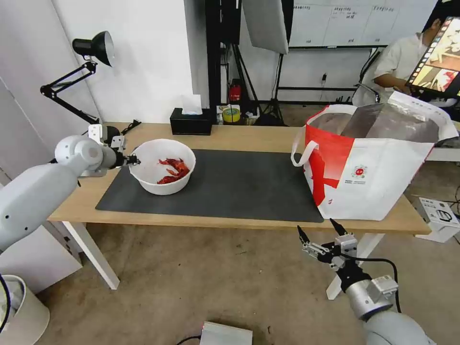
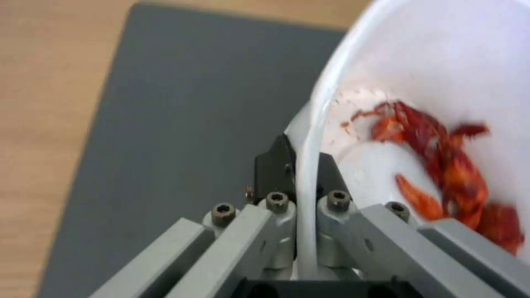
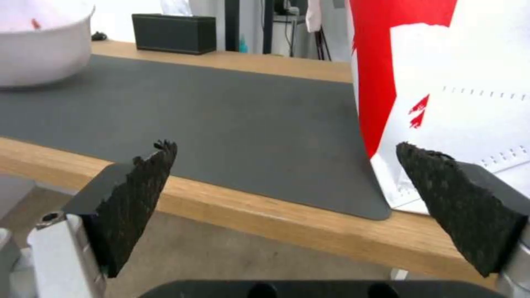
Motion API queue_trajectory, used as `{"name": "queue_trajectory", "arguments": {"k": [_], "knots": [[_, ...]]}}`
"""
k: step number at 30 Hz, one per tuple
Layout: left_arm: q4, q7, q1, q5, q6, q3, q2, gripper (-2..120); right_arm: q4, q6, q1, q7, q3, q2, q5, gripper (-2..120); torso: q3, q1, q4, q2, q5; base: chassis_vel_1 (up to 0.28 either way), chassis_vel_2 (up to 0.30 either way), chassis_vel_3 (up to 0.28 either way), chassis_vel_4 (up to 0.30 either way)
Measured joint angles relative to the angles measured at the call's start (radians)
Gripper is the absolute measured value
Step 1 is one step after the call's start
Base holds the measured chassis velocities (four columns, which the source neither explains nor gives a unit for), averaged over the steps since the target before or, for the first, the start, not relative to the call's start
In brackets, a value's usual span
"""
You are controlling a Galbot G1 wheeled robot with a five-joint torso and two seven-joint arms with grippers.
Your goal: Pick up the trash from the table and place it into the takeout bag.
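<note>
While it sits on the left part of the grey mat (image 1: 215,187), the white bowl (image 1: 163,166) holds a small heap of red shells (image 1: 173,171) against its right inner wall. It lies left of centre in the head frame. The left end effector (image 1: 132,160) is at the bowl's left rim, and the left wrist view shows its two black fingers (image 2: 271,165) pinched on the thin white wall (image 2: 307,165), one outside and one inside, so it is holding the bowl by the rim. The mat lies under the bowl, with bare light wood of the tabletop (image 1: 249,134) around it.

At the right of the head frame the bag (image 1: 378,167) stands upright on the tabletop, its mouth open to the silver lining, a white strap (image 1: 299,151) hanging on its left side and a round red logo (image 1: 359,172) on its front. It stands well apart from the bowl, its base touching the mat's right edge.

At the lower right of the head frame the right end effector (image 1: 322,231) is held in front of the tabletop's front edge, spread wide and holding nothing; its rough black pads (image 3: 138,194) stand far apart in the right wrist view.

Behind the bowl, at the far edge, sits a black tissue box (image 1: 191,122), and a black lamp (image 1: 91,48) stands at the upper left.
</note>
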Motion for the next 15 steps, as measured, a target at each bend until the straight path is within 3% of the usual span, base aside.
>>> {"name": "queue_trajectory", "arguments": {"k": [9, 15], "knots": [[-0.174, -0.1, -0.068, -0.113, 0.0, -0.012, -0.051, 0, 0.0, 0.0, 0.0, 0.0, 0.0, 0.0, 0.0, 100, 0.0, 0.0, -0.0001, 0.0, 0.0001, 0.0, 0.0, 0.0, 0.0], [-0.199, -0.132, -0.15, -0.165, 0.0, -0.002, -0.116, 0, 0.0, 0.0, 0.0, 0.0, 0.0, 0.0, 0.0, 100, 0.0, 0.0, -0.0002, 0.0, 0.0004, 0.0, 0.0, 0.0, 0.0]]}}
